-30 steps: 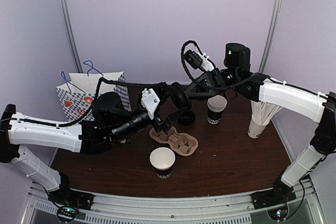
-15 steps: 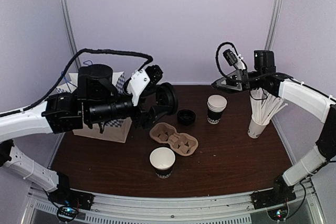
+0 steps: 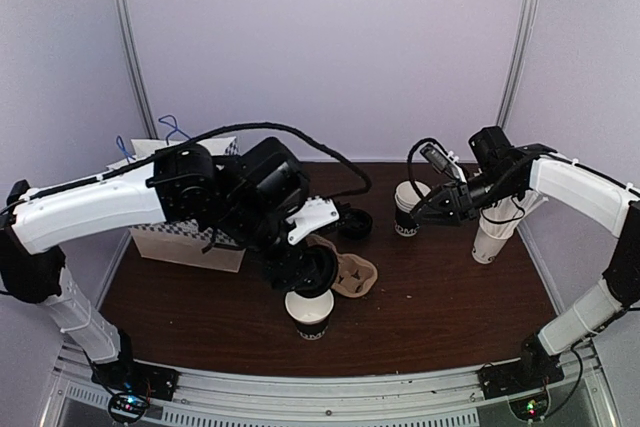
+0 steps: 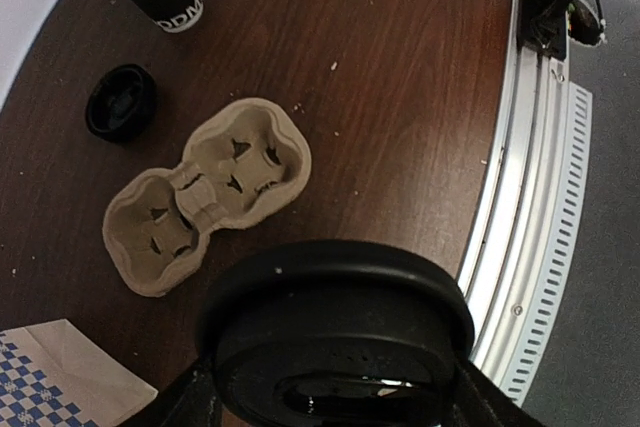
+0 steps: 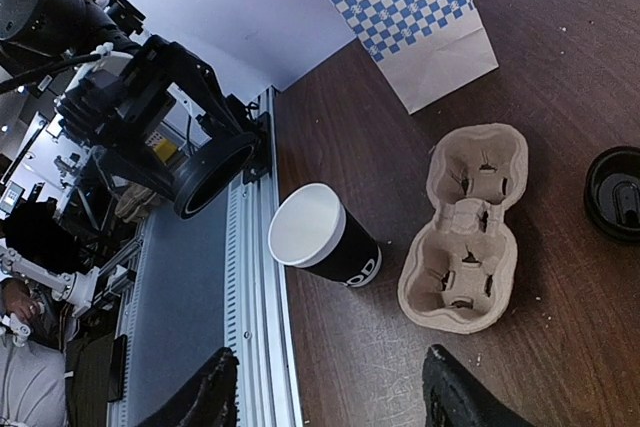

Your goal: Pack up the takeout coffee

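Left gripper (image 3: 312, 272) clamps the round black lid (image 4: 340, 317) over the open black cup (image 3: 309, 314) (white inside), which stands on the table just before the pulp carrier (image 3: 355, 273). Right gripper (image 5: 330, 397): fingers apart, empty.

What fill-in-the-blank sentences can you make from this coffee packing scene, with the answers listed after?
1. The left pincer holds a round ____ lid near the open cup.
2. The cardboard carrier has ____ pockets, both empty.
3. The right pincer stands open and holds ____.

Missing words: black; two; nothing.
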`<state>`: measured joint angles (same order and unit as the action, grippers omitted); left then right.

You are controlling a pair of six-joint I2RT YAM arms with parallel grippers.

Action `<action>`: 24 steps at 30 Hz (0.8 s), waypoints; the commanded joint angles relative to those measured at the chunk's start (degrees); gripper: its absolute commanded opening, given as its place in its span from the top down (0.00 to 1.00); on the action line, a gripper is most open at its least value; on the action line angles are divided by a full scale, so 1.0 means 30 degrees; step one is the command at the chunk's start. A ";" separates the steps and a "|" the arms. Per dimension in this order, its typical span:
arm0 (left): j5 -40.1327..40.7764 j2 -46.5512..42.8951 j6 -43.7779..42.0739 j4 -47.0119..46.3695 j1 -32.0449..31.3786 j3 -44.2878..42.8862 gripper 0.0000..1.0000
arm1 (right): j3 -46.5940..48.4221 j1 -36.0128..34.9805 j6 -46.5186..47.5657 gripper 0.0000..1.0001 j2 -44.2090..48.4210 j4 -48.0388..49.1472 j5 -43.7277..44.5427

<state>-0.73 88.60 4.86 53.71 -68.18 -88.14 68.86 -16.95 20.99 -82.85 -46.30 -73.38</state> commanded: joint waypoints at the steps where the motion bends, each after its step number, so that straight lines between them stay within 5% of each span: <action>1: -0.0728 0.2078 -0.0169 0.4415 -0.0209 -0.2834 0.38 | -0.0428 -0.0223 0.1409 0.37 0.0657 -0.0710 0.0551; 24: 0.1130 0.7517 -0.2051 0.7701 -0.0402 -0.6810 0.33 | -0.0920 -0.0268 0.1905 0.37 0.0692 -0.0854 0.0217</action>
<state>0.91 110.08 0.62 75.31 -69.23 -106.10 66.78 -17.39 25.58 -81.12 -48.25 -72.25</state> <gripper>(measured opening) 0.707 0.626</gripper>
